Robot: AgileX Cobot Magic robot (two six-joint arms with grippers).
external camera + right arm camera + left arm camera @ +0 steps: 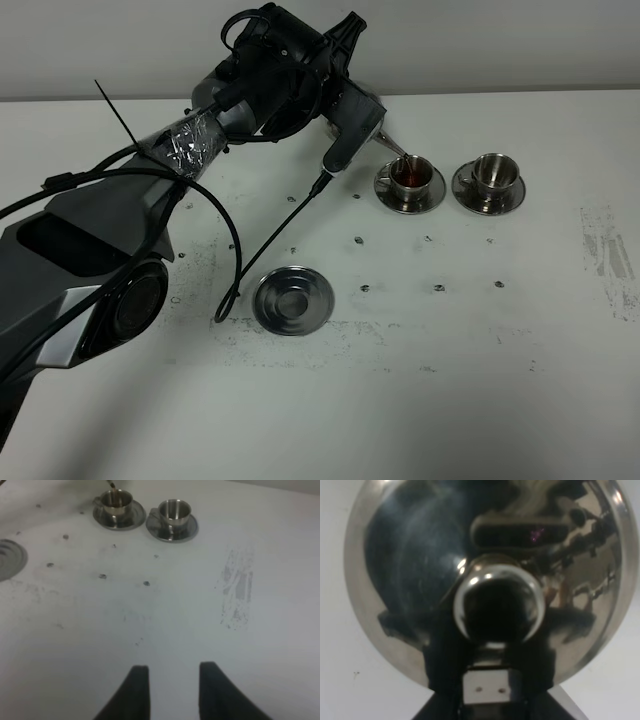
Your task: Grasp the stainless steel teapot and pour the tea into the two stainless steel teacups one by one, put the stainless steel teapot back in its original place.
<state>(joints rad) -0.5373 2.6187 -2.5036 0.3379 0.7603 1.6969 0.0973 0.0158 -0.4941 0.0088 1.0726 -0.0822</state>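
Left pincer (487, 692) clamped tight on the teapot (415, 555)

A white table (480, 400) bears dark scuffs (606, 256).

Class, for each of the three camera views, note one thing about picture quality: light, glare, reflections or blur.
Left wrist view: the teapot fills the frame, a mirror of dark reflections with glare along its rim, slightly soft. Exterior high view: even light, sharp, only faint shadows. Right wrist view: hazy, both cups a little blurred.
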